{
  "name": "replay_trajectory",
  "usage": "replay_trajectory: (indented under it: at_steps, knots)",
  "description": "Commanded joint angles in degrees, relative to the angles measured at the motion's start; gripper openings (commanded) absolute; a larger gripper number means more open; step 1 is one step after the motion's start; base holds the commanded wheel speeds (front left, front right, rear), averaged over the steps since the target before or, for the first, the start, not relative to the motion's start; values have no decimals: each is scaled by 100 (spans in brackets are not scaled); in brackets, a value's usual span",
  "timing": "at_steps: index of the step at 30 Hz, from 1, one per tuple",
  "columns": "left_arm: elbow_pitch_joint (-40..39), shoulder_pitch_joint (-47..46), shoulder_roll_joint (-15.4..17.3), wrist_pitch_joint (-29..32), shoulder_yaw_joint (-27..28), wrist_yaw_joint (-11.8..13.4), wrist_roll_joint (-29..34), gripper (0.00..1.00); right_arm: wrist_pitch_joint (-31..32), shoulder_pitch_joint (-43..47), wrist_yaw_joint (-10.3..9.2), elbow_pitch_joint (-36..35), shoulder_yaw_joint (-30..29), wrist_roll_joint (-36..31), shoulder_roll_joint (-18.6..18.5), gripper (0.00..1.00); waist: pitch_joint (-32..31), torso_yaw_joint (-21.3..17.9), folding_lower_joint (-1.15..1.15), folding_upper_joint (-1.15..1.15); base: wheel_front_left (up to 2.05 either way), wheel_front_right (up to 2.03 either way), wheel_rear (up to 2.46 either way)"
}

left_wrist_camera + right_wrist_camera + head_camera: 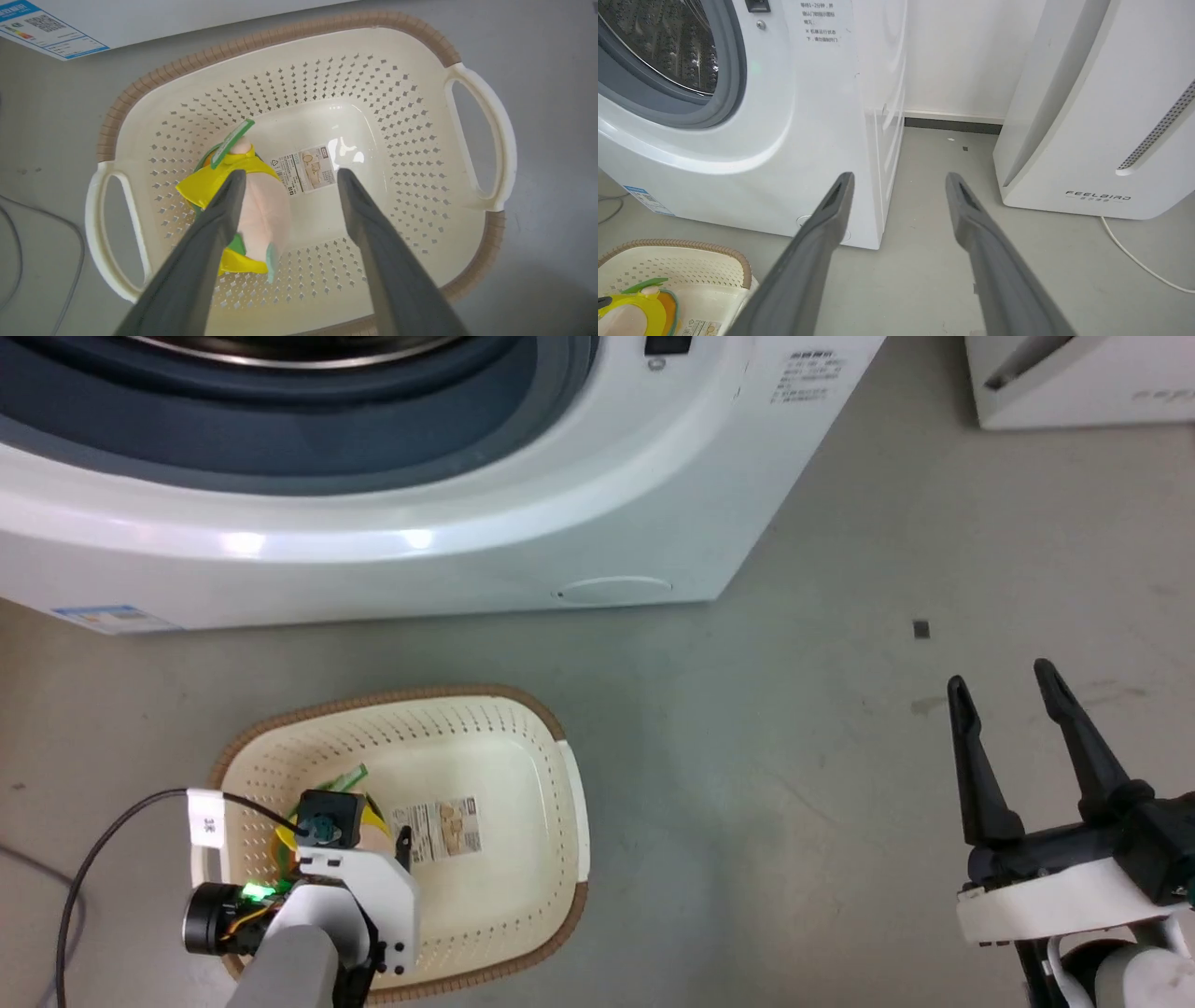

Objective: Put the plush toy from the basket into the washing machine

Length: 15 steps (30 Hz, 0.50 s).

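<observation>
The plush toy [261, 210], peach-pink head and yellow body with green bits, lies at the left of the basket's bottom [364, 126]. My left gripper [287, 175] hangs open above it; its left finger overlaps the toy and its right finger is over the paper label [306, 169]. In the head view the left wrist [345, 877] hides most of the toy [372, 812] inside the basket [523, 728]. The washing machine [485, 551] stands behind the basket, porthole open, drum [668, 42] in sight. My right gripper [1004, 681] is open over bare floor at the right.
A white FEELBIRD appliance [1101, 121] stands right of the washing machine, with a white cord [1134, 256] on the floor beside it. A black cable [103, 840] trails from my left wrist at the far left. Grey floor [794, 784] stretches between basket and right gripper.
</observation>
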Motion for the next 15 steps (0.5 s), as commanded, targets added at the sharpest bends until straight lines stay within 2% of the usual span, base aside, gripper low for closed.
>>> replay_trajectory:
  at_steps: [1, 9, 15]
  knots:
    - [212, -204, 94, 22, -36, 22, -65, 100, -65, -121, -3, -64, -19, 37, 0, 100, 236, -50, -1, 0, 0, 0, 0]
    - [629, -544, 294, 35, -86, 99, -177, 100, -148, -203, -4, -166, -9, 39, 1, 100, 691, -100, -1, 0, 0, 0, 0]
    - [985, -853, 383, 17, -203, 64, -232, 100, -220, -256, -4, -257, -26, 24, 1, 100, 1039, -116, -1, 0, 0, 0, 0]
